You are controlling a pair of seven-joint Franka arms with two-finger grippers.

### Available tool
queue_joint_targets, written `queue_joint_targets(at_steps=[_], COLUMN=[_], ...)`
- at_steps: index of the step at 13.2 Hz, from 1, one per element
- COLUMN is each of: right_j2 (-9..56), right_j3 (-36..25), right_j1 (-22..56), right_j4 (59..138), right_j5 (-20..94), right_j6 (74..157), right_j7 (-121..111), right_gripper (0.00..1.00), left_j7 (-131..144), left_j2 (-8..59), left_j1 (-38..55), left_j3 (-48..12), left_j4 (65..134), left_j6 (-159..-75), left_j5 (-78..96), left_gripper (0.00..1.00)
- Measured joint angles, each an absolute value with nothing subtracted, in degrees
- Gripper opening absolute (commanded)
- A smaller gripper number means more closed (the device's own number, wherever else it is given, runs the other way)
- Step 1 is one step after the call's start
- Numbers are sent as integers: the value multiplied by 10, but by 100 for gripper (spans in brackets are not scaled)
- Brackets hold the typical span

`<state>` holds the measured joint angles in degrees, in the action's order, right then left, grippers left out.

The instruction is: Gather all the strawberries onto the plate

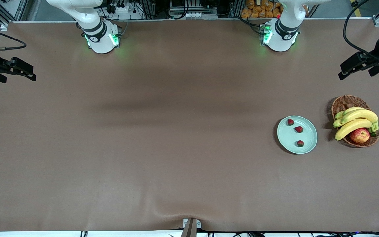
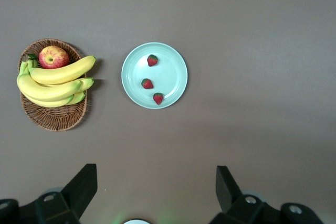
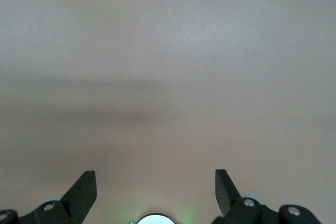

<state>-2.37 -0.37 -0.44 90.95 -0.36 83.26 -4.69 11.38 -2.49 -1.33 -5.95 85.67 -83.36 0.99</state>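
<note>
1. Up above the desk's edge at the left arm's end, the left tool [image 1: 357, 67] hung high with its fingers [image 2: 81, 184] spread wide and nothing between them.
2. Likewise, the right tool [image 1: 18, 69] hung over the right arm's end of the brown desk [image 1: 163, 148], its fingers [image 3: 84, 187] also wide apart and empty; the right arm waited while the left arm moved.
3. Under the left tool's camera lay the pale mint-green plate [image 1: 309, 144], flat on the desk toward the left arm's end.
4. All three strawberries [image 1: 298, 129] sat on that plate, apart from one another in a loose line: one farthest from the front camera [image 1: 290, 122], one in the middle, and one nearest the front camera [image 1: 300, 143].
5. Just beside the plate, closer to the left arm's end and not touching it, stood a brown wicker basket [image 1: 345, 102].
6. In the basket lay a bunch of yellow bananas [image 1: 355, 120] with green-tinged ends, and a red-yellow apple [image 1: 360, 135] rested against them on the side nearer the front camera.
</note>
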Motion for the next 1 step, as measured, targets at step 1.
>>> queue_joint_targets(at_steps=[1], right_j2=[-24], right_j3=[-4], right_j1=[-4], right_j4=[909], right_j5=[-4], right_j6=[833], right_j7=[-47], right_gripper=[100], left_j7=[110], left_j2=[-29], left_j1=[-13], left_j3=[-59], left_j4=[859], left_j6=[-831], left_j5=[10], left_gripper=[100])
